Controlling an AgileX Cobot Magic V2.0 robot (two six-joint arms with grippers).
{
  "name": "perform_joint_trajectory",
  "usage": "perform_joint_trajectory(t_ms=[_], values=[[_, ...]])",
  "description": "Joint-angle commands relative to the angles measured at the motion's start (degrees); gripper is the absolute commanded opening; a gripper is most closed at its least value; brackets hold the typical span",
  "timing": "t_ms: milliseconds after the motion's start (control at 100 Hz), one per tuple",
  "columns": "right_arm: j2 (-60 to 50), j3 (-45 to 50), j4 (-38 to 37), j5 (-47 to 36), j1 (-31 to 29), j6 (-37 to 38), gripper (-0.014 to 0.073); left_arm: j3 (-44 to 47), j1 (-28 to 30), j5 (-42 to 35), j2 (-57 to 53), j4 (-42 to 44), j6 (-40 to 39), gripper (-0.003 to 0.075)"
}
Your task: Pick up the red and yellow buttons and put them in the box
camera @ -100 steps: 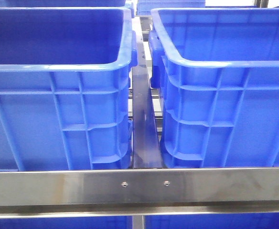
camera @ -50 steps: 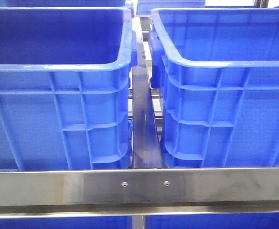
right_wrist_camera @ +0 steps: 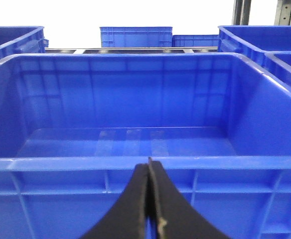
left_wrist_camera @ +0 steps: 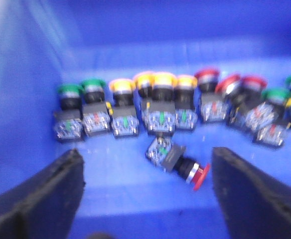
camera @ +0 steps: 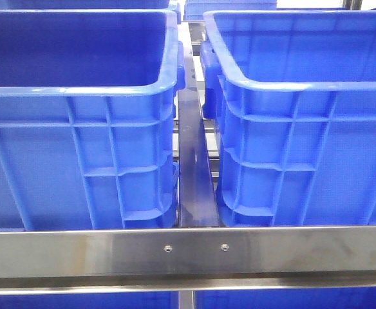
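A red button (left_wrist_camera: 178, 163) lies tipped on its side on the smooth blue floor of a crate (left_wrist_camera: 36, 99), its round red cap at lower right, a chrome collar and black neck behind it, and a boxy clear contact block with a green mark at its upper-left end. It sits in the lower middle of the left wrist picture, between the two dark, rough-edged fingers of the left gripper (left_wrist_camera: 148, 199), which are spread wide apart and touch nothing; it is nearer the finger on the right of the frame. Just above it a row of upright buttons runs across the frame: yellow buttons (left_wrist_camera: 158, 94) in the centre, green-capped ones (left_wrist_camera: 80, 89) at the left, more red caps (left_wrist_camera: 235, 84) and green to the right. The picture is blurred.

In the right wrist picture the right gripper (right_wrist_camera: 149, 199) has its black tapered fingers pressed together with nothing between them, low centre, before the ribbed outer wall and thick rounded rim of a deep blue box (right_wrist_camera: 130, 164).

The front view shows two such gridded crates (camera: 78, 148) side by side behind a brushed steel rail (camera: 188, 251).
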Motion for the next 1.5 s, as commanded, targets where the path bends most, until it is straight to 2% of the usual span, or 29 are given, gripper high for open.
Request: perform_joint_trajectory(t_ms=[0,230,390,470,770,1170,1490], values=[[-1.3,-1.0,0.1,-4.6,-0.2,-0.4,-0.0068,-5.7,-0.1,0.8,3.6,-1.5,0.6,0.0547],[-1.3,-1.0,0.1,-4.6,-0.2,-0.4,-0.0068,-16.1,-0.1,13.1,15.5,-1.8,0.6,0.0547],[-1.3,-1.0,0.1,-4.6,-0.2,-0.4,-0.0068,-21.6,-0.1,16.5,23.0,-3.2,0.9,0.0547],[-1.3,-1.0,0.1,-4.6,-0.2,-0.4,-0.0068,-23.5,-0.1,16.6,26.0,-5.0,3.3,0.0547],[-1.3,-1.0,0.1,-4.6,-0.2,-0.4,-0.0068,-28.1,-0.1,16.1,34.3,-6.0,3.3,0.0547],[-1.3,-1.0,0.1,-4.6,-0.2,-0.4,-0.0068,-28.3,-0.1,11.5,41.1,-6.6,3.3,0.0541],[-1.3,-1.0,0.1,-4.6,-0.2,-0.4,-0.0068,-28.3,-0.1,9.2,42.4,-7.3,3.3,0.0403]])
